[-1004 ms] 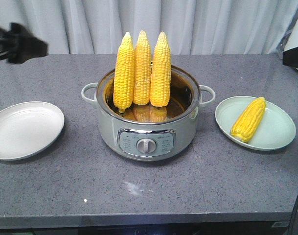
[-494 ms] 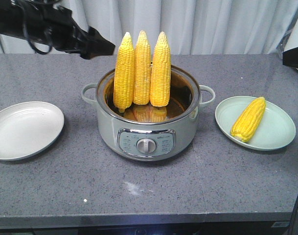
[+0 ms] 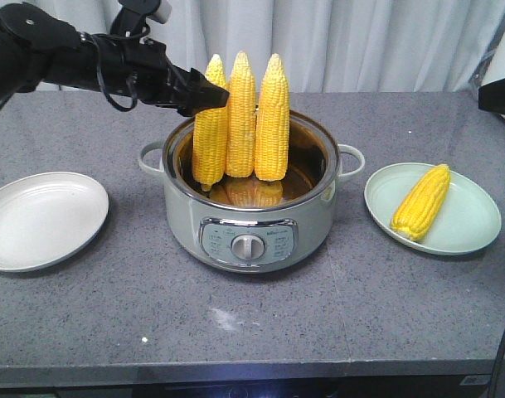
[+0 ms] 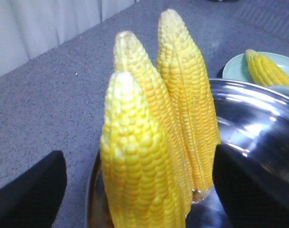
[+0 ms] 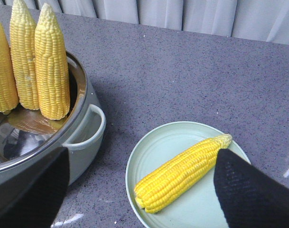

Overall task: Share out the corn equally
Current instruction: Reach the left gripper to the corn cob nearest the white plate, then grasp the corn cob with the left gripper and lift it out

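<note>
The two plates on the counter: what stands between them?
A pot holding three upright corn cobs, as the front view shows.

A kitchen-like setup: a grey speckled stone countertop (image 3: 360, 315) bears a pale green electric cooking pot with a steel rim and front dial (image 3: 310, 224), a round off-white plate (image 3: 36, 220) and a round pale green plate (image 3: 472, 228), before pleated white curtains (image 3: 385, 41).
</note>
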Motion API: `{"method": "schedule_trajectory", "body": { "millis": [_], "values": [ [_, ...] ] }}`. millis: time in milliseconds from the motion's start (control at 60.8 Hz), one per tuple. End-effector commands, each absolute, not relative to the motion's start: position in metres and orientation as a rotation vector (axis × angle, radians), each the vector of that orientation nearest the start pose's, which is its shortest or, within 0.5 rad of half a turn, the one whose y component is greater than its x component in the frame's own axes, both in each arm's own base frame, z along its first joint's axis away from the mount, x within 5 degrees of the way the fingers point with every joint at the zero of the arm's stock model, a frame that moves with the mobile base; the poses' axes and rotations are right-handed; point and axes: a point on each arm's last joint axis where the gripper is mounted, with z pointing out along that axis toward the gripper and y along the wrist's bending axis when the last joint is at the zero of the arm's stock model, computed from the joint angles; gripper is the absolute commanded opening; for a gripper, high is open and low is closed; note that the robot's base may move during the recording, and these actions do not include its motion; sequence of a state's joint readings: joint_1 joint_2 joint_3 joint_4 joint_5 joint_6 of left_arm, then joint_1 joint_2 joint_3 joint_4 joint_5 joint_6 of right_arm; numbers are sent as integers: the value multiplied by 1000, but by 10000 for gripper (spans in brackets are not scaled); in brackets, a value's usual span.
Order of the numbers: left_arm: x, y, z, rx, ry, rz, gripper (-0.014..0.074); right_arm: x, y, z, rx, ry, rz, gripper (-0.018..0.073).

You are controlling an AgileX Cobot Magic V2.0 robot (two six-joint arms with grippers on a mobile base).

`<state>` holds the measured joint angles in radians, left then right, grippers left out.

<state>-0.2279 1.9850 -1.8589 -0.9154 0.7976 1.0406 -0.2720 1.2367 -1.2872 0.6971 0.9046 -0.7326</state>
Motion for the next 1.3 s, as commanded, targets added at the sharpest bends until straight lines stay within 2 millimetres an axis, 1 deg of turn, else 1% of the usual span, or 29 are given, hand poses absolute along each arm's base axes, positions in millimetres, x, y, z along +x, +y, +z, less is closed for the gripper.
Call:
{"method": "schedule_trajectory", "body": {
  "millis": [0,99,198,329,543,625,691,774,839,922,988,1053,1119,1185,1284],
  "values": [
    [433,-160,369,804,1802,-610,593,251,-23,429,-248,2014,254,590],
    [436,-164,363,806,1811,-609,581,251,-23,429,-249,2015,255,590],
    [437,-164,359,807,1819,-610,537,251,-23,429,-249,2015,255,590],
    [439,-163,360,791,1812,-594,417,251,-23,429,-249,2015,255,590],
    [439,-163,360,795,1814,-592,164,251,-23,429,-249,2015,255,590],
    [437,-163,362,798,1811,-595,113,251,-23,429,-250,2017,257,590],
    [433,-162,370,796,1796,-592,106,251,-23,428,-252,2019,259,590],
    [426,-158,387,786,1763,-583,108,251,-22,428,-257,2025,264,590],
    [418,-152,407,753,1736,-575,111,251,-22,428,-257,2025,264,590],
    [407,-140,437,694,1712,-548,114,251,-22,428,-257,2025,264,590],
    [399,-128,460,645,1710,-507,117,251,-22,428,-257,2025,264,590],
    [392,-114,479,603,1738,-452,119,251,-22,428,-257,2025,264,590],
    [387,-99,489,562,1802,-388,122,251,-22,428,-256,2026,266,590],
    [382,-84,493,513,1898,-316,125,251,-22,428,-253,2026,267,590],
    [379,-62,486,431,2071,-206,127,251,-22,428,-252,2026,268,590]
  ]
}}
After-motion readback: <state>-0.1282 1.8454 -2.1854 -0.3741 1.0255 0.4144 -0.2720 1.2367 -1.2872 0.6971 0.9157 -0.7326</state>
